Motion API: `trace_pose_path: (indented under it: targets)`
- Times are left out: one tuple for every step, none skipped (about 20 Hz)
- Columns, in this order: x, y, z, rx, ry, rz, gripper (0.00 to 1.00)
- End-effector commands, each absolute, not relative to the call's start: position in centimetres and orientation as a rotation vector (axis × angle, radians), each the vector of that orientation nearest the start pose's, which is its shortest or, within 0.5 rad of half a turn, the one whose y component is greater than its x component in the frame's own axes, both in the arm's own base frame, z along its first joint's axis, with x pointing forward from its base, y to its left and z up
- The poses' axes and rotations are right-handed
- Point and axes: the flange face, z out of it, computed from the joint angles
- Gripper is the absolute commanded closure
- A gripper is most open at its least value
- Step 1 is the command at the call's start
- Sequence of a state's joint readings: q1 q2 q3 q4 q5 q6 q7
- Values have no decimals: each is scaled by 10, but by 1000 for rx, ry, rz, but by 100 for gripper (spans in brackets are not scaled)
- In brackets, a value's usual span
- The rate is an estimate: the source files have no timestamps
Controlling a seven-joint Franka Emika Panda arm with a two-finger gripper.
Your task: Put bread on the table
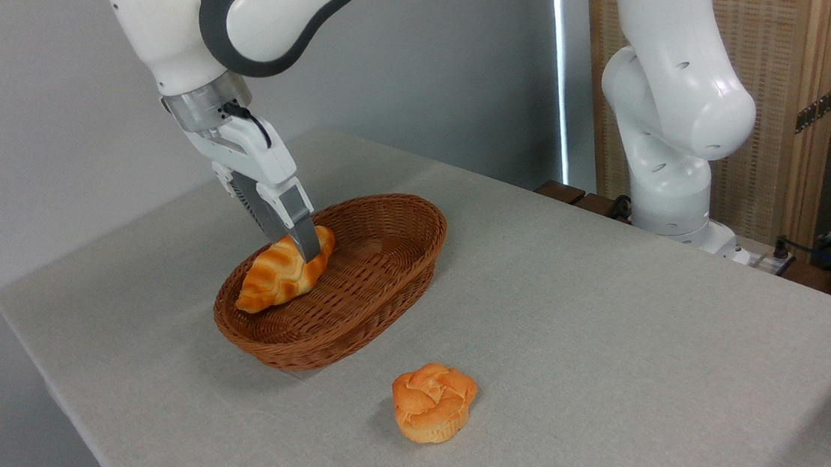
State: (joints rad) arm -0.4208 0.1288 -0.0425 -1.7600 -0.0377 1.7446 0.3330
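Observation:
The bread [276, 276], a golden-orange croissant with a paler side, sits tilted at the left end of an oval brown wicker basket [389, 281]. Its left tip points down toward the basket floor. My gripper [309, 252] comes down from the upper left, and its fingers [292, 218] are open at the croissant's right end. The far finger shows to the left of the near one. The table [581, 324] is covered in light grey-beige cloth and carries the basket.
A small round orange knotted bun [432, 401] rests on the cloth in front of the basket. The arm's white base [671, 188] stands at the table's far right edge. Cables and dark items lie at the far right.

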Motion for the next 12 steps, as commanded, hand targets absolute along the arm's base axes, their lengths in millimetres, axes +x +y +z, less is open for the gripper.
trace_pose_path:
  targets:
    - [522, -273, 471, -2931, 1195, 248, 0]
    - [522, -275, 469, -2933, 1192, 251, 0]
    - [523, -276, 466, -2931, 1194, 261, 0]
    - [521, -281, 463, -2928, 1207, 264, 0]
    - [521, -282, 462, -2926, 1212, 264, 0]
    - [521, -283, 463, -2927, 1212, 260, 0]
    - [522, -282, 464, -2928, 1210, 257, 0]
    - [522, -282, 466, -2931, 1210, 253, 0]
    - [521, -282, 466, -2932, 1210, 253, 0]
    - [522, -282, 466, -2936, 1211, 249, 0]
    - [523, -281, 468, -2937, 1209, 244, 0]
    - [524, -280, 469, -2940, 1204, 241, 0]
